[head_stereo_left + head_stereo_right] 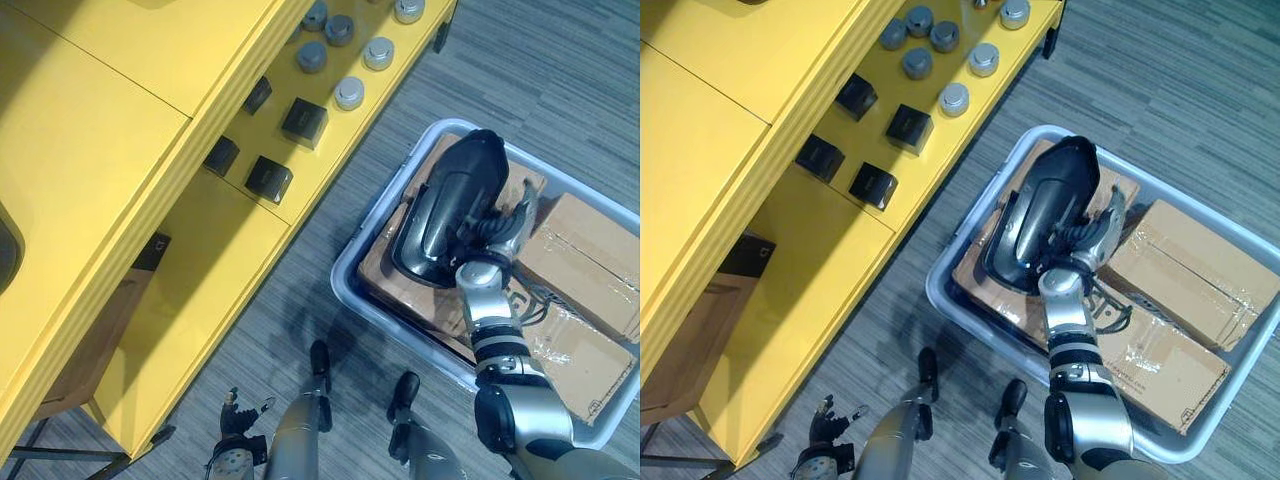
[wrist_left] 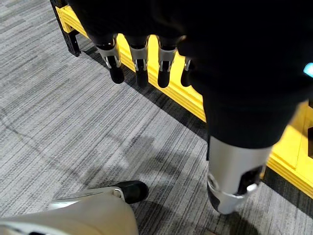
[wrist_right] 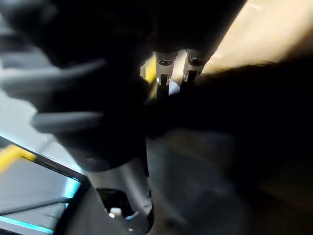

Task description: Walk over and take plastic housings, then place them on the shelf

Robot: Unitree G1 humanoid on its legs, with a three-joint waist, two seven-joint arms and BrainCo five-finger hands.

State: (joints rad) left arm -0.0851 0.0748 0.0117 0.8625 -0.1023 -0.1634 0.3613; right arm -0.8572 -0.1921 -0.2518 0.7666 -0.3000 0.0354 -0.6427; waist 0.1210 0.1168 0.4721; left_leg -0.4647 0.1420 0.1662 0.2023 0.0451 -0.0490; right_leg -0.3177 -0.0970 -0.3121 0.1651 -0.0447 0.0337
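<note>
At the left stands the yellow shelf (image 1: 200,290), with black boxes (image 1: 268,178) and grey round caps (image 1: 349,92) on its lower board. My left hand (image 2: 140,61) hangs relaxed, fingers loose above the carpet. To the right, my right hand (image 1: 1088,242) reaches for the black plastic housing (image 1: 1040,215), which is tilted over cardboard boxes (image 1: 1190,265) in the pale bin (image 1: 342,280).

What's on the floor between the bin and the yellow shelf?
Nothing: bare grey carpet runs between the bin's rim and the shelf's edge, as the left eye view shows.
</note>
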